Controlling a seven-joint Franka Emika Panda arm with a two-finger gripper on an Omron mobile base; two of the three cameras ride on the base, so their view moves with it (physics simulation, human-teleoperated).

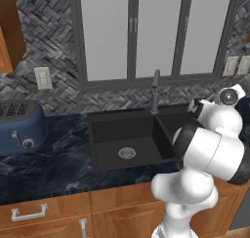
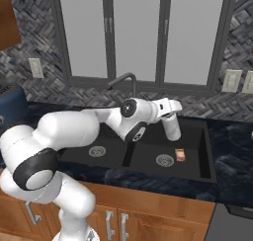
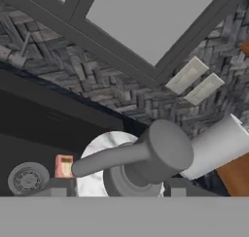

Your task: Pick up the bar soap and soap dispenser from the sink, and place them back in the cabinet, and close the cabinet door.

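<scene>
At the centre of the right base view the gripper (image 2: 172,117) sits over the right basin of the sink (image 2: 207,151), its jaws closed around the soap dispenser (image 2: 172,128), a white cylinder hanging upright just below the hand. In the hand view the soap dispenser's grey pump head and nozzle sit low at centre, close to the camera. The bar soap (image 2: 180,155) lies on the basin floor, right of centre, just beside the round steel drain (image 2: 164,160). In the left base view, the blue toaster (image 1: 20,127) stands at the left edge on the dark counter (image 1: 53,168).
</scene>
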